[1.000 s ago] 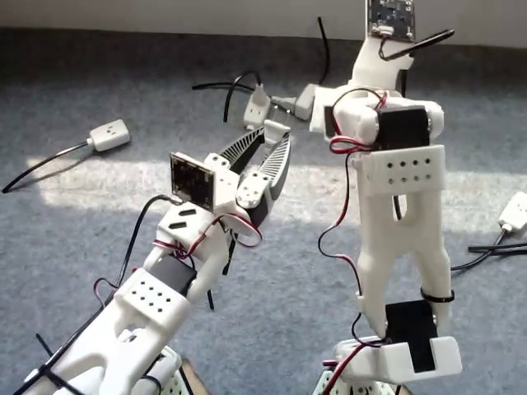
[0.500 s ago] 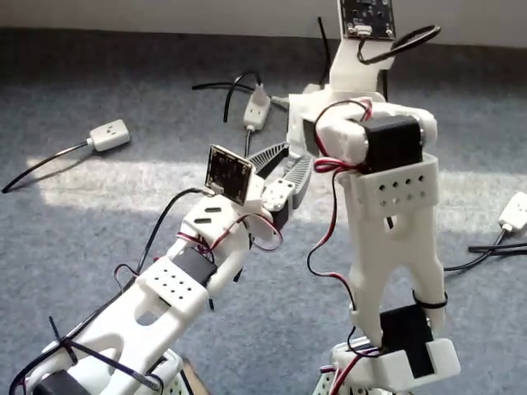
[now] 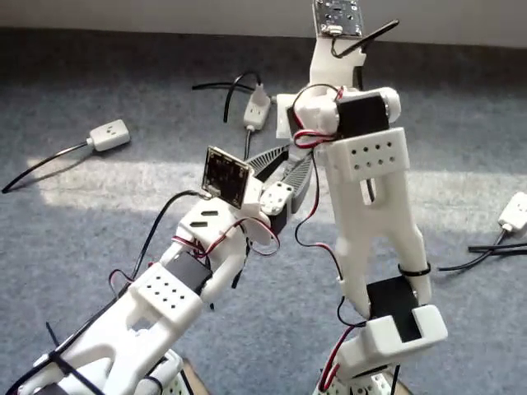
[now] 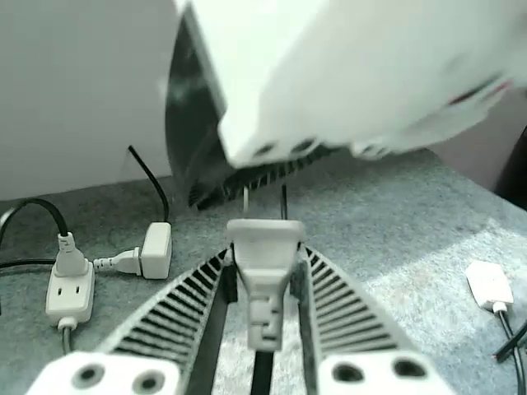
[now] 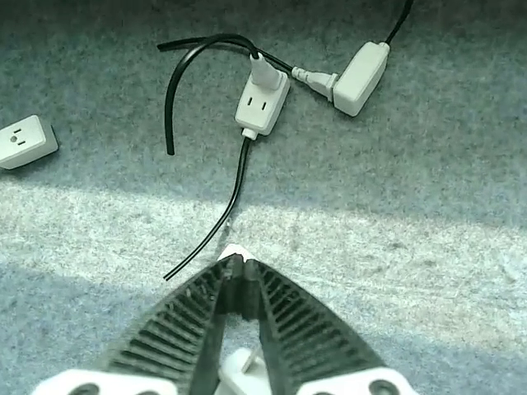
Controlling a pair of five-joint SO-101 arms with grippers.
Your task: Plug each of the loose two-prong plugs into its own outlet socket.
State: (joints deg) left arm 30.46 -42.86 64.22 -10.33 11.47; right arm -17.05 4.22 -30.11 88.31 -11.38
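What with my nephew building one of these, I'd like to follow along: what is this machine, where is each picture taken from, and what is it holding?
These are two small robot arms, the left arm and the right arm, standing side by side on a grey carpeted surface. The high view comes from a fixed camera looking down on both. The other two pictures come from a camera on each arm's wrist, looking along its gripper.

The left gripper is clamped on a white two-prong plug, with its prongs pointing away from the camera. The white blur ahead of it is the other arm. The right gripper hangs closed above the carpet.

Below it lies an outlet socket with a plug already in it, beside a white adapter. Two more sockets lie apart, a far-left socket and a far-right socket.
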